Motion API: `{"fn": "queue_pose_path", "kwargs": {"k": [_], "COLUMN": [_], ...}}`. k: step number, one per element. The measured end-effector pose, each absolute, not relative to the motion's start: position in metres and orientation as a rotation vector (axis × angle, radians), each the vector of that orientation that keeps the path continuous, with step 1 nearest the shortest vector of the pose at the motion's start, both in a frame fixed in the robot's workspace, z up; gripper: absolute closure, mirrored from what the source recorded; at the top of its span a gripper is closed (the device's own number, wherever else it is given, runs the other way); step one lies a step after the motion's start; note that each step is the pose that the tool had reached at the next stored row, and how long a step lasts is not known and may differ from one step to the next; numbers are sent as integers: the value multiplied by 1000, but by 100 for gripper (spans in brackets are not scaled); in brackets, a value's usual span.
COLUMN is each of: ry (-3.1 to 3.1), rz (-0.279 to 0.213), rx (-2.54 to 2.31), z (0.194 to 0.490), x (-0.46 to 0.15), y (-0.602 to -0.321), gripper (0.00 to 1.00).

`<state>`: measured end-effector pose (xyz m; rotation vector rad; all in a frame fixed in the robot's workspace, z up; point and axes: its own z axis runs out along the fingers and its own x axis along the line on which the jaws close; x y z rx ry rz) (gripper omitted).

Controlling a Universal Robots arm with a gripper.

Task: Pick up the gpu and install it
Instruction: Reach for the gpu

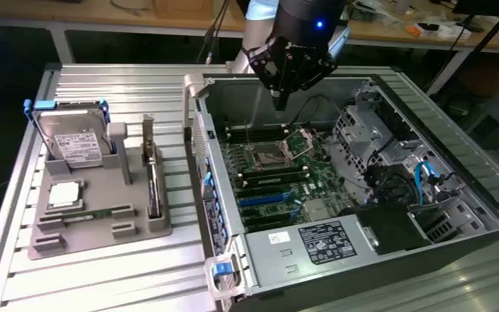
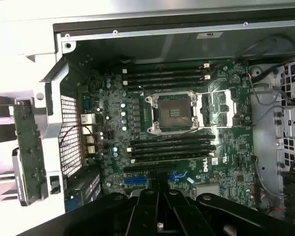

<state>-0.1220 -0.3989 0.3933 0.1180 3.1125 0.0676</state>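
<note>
Hovering closed gripper [image 1: 281, 104] over motherboard [image 1: 316, 170]

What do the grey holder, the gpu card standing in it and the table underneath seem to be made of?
Grey holder: matte, even grey with blocky moulded shapes, so probably plastic.
Gpu: a dark circuit board seen edge-on. Its silvery end piece looks like bare metal.
Table: pale ribbed slats with a dull sheen, likely aluminium, though painted steel can't be ruled out.

Workshop: open computer case [image 1: 232, 97] on slatted metal table [image 1: 102, 273], cluttered workbench [image 1: 145, 13] behind
</note>
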Motion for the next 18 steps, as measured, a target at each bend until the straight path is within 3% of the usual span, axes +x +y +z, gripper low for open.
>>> {"fn": "queue_pose_path", "kwargs": {"k": [18], "ry": [3113], "rz": [73], "rx": [118], "z": [393], "x": [-163], "y": [-403], "gripper": [89]}}
